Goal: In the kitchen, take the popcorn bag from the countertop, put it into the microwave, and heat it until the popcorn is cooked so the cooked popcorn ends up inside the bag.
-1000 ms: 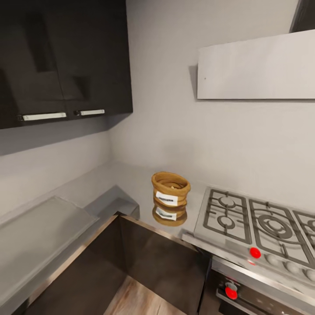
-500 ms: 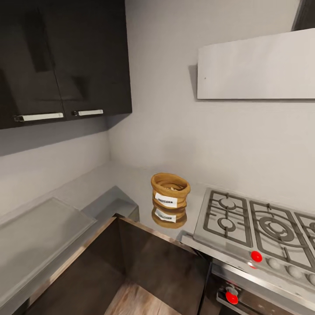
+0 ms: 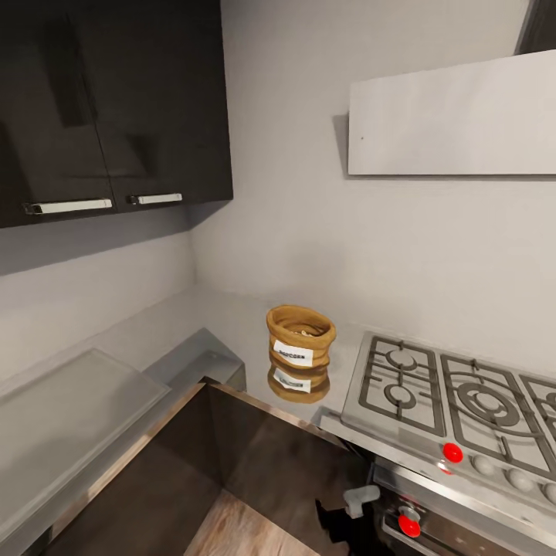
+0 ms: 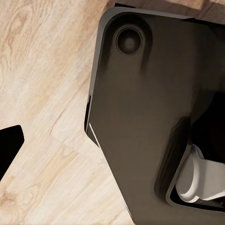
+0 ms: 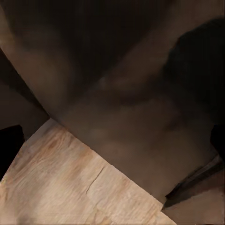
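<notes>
Since the picture half a second earlier, a pale grey part of the robot's arm (image 3: pixel 360 498) has been raised into the lower middle of the head view, with a dark mass beneath it, in front of the dark cabinets (image 3: pixel 286 455); the rest of the scene is unchanged, so the camera has been held steady over that interval. From this it is judged that the approach is finished and a reach toward the bag is being started.

The popcorn bag (image 3: pixel 300 337) is seen upright on the countertop (image 3: pixel 208 316), near the middle of the frame, just left of the gas hob (image 3: pixel 455 398), its white label turned to the camera and its reflection lying in the glossy surface below it. It is well apart from the raised arm and is untouched.

In the left wrist view a dark robot panel (image 4: pixel 140 122) over the wood floor (image 4: pixel 42 93) is shown; in the right wrist view, dark cabinet fronts and floor are shown. How wide either gripper stands, and whether anything is held, cannot be told from these pictures.
</notes>
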Motion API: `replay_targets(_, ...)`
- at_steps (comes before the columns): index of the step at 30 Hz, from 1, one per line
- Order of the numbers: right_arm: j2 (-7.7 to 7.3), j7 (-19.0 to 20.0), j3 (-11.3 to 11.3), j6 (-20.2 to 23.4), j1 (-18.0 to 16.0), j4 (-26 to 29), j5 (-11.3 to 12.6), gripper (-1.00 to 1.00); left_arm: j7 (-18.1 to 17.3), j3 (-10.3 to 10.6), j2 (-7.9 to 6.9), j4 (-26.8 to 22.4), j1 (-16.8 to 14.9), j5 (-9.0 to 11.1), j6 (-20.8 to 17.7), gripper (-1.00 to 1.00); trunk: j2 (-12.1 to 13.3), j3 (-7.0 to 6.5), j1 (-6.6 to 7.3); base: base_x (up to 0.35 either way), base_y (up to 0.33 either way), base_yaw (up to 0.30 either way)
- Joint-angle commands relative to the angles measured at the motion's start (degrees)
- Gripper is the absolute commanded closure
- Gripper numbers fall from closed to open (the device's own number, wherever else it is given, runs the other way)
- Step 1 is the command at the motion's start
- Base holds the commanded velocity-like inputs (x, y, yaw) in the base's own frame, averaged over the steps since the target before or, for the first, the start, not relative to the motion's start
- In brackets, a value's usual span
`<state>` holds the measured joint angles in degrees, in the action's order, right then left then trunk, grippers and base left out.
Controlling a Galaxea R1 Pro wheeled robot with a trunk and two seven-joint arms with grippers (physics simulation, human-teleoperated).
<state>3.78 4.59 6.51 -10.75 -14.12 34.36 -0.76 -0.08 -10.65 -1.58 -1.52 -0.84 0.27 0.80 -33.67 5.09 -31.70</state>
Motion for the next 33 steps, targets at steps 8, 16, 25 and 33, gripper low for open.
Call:
replay_targets(8,0.0,0.3,6.0,6.4,0.0,15.9,0.0,-1.0,0.0,-0.3,0.0,0.0,0.0,0.0,0.1,-1.0,-0.1,0.11,-0.02,0.0,0.0,0.0)
replay_targets(16,0.0,0.3,5.7,16.5,0.0,30.4,0.3,-1.0,0.0,-0.3,0.0,0.0,0.0,0.1,0.1,-1.0,-0.1,0.11,-0.02,0.0,0.0,0.0)
replay_targets(25,-0.07,0.4,4.2,24.0,-0.1,39.3,0.3,-1.0,0.0,-0.3,0.0,0.0,0.0,0.0,0.1,-1.0,-0.1,0.11,-0.02,0.0,0.0,0.0)
replay_targets(33,-0.24,0.2,0.0,29.8,-3.4,47.1,0.3,-1.0,0.0,-0.2,0.16,0.0,0.0,0.0,0.1,-1.0,-0.1,0.11,-0.02,0.0,0.0,0.0)
